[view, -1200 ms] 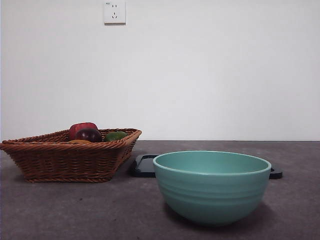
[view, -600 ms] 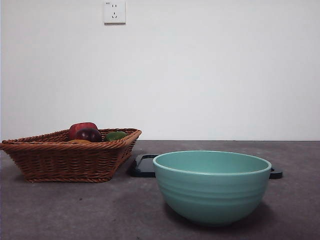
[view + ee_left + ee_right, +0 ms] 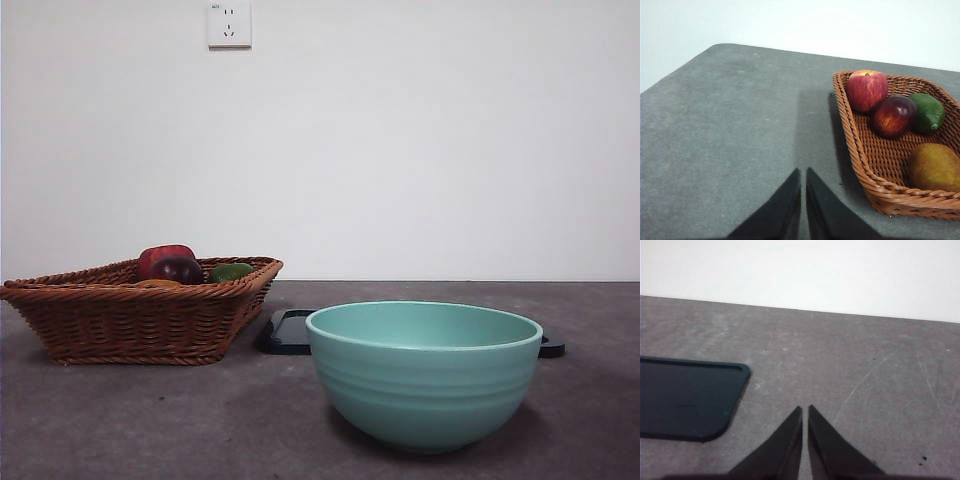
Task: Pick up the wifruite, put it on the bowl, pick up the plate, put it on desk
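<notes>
While nothing differs from the earlier frame, left gripper (image 3: 803,176) and right gripper (image 3: 805,412) hang clenched, empty, wifruite (image 3: 934,167) in basket (image 3: 875,165) at three o'clock of the left one.

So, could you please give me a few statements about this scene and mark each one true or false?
1. The wifruite lies in the wicker basket. True.
2. The bowl holds fruit. False: no fruit shows above its rim.
3. The left claw grips the red apple. False: it is shut on nothing, beside the basket.
4. The right claw is shut over the desk, near the dark plate. True.
</notes>
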